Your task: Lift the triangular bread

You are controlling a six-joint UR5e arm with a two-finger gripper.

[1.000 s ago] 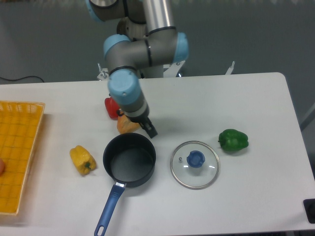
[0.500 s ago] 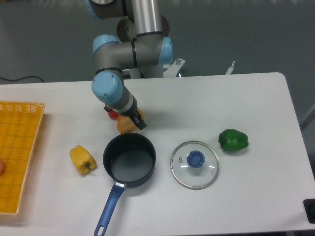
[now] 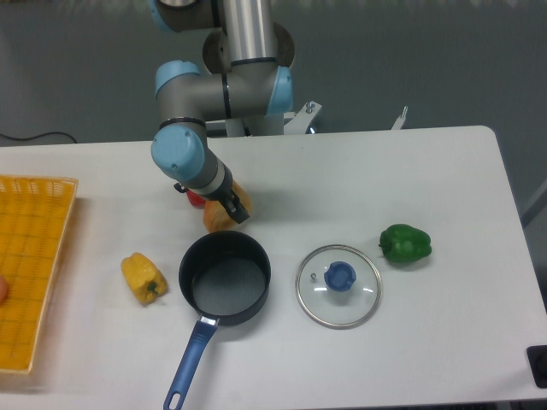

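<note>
The triangular bread [image 3: 219,217] is a golden-orange wedge on the white table [image 3: 427,171], just behind the rim of the black pan [image 3: 225,277]. My gripper [image 3: 232,207] sits right over it, its dark fingers low at the bread's upper right side. The wrist hides the fingertips, so I cannot tell whether the jaws are open or closed on the bread. The red bell pepper [image 3: 196,199] is mostly hidden behind the wrist, just left of the bread. The yellow bell pepper [image 3: 143,278] lies to the lower left.
A glass lid with a blue knob [image 3: 338,285] lies right of the pan. A green bell pepper [image 3: 405,243] sits further right. A yellow basket [image 3: 30,265] stands at the left table edge. The pan's blue handle [image 3: 188,363] points toward the front.
The wrist has swung left and back over the last second. The fingers moved from the pan's far rim to the bread's upper right side. The bread has not moved.
</note>
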